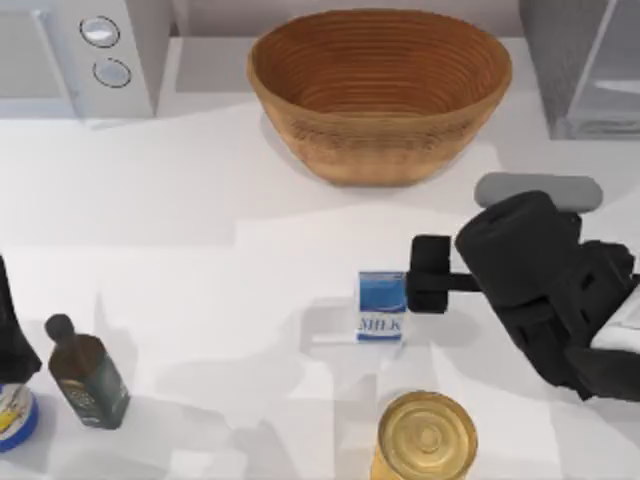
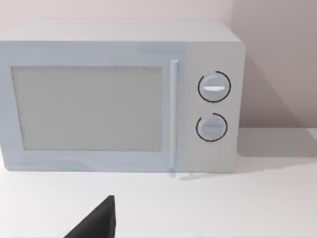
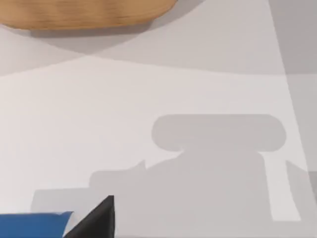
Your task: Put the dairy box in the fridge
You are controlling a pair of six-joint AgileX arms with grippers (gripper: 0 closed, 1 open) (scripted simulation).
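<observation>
The dairy box, a small carton with a blue top and a white band reading "MILK", stands upright on the white table right of centre. My right gripper is open and sits just to the carton's right, level with its upper part, with nothing between the fingers. In the right wrist view one dark fingertip shows beside the carton's blue top. The fridge, grey with a paler glassy panel, stands at the back right corner. My left arm is parked at the left edge.
A large woven basket stands at the back centre. The white microwave with two knobs is at the back left. A dark glass bottle stands front left, and a yellowish round container sits just in front of the carton.
</observation>
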